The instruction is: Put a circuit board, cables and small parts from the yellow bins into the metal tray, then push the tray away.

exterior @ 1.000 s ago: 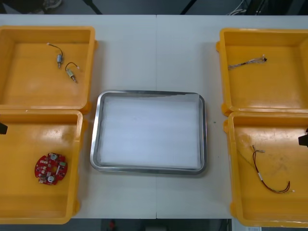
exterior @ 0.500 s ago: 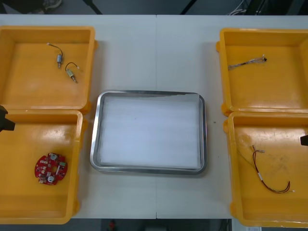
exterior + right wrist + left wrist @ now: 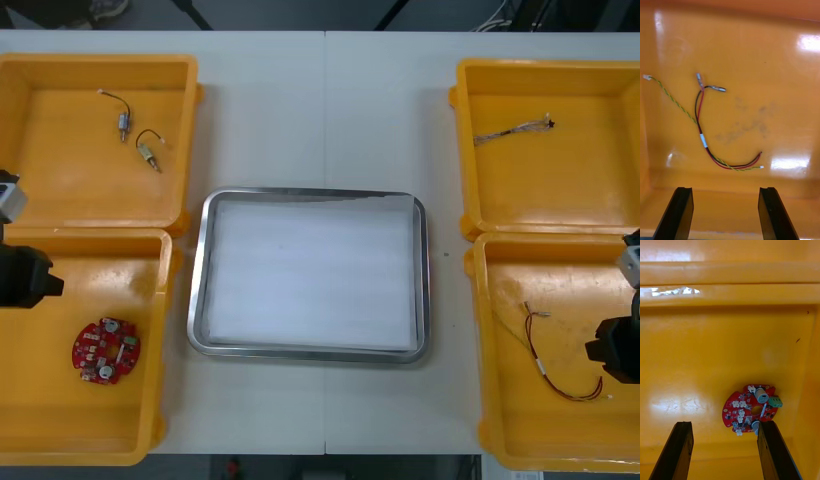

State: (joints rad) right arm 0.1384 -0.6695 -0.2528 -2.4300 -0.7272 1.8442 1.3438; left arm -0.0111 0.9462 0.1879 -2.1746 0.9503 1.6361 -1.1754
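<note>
Left gripper (image 3: 725,424) hangs wide open, empty, over the near left bin (image 3: 150,300). The board (image 3: 750,409) lies by one finger, so centre on it before closing. Right gripper (image 3: 725,189), likewise open and empty, faces the red-yellow cable (image 3: 702,139) in the near right bin (image 3: 500,420). Far left bin (image 3: 70,175): two small parts (image 3: 148,155). Far right bin (image 3: 560,190): a thin cable (image 3: 512,130). Tray (image 3: 425,280): bare.

Round red circuit board (image 3: 105,351) flat in near-left yellow bin (image 3: 80,440). Red/yellow cable (image 3: 541,366) in near-right bin (image 3: 560,445), 2 small metal parts (image 3: 124,124) far-left, twisted cable (image 3: 512,130) far-right. Metal tray (image 3: 197,290) centred, white inside.
</note>
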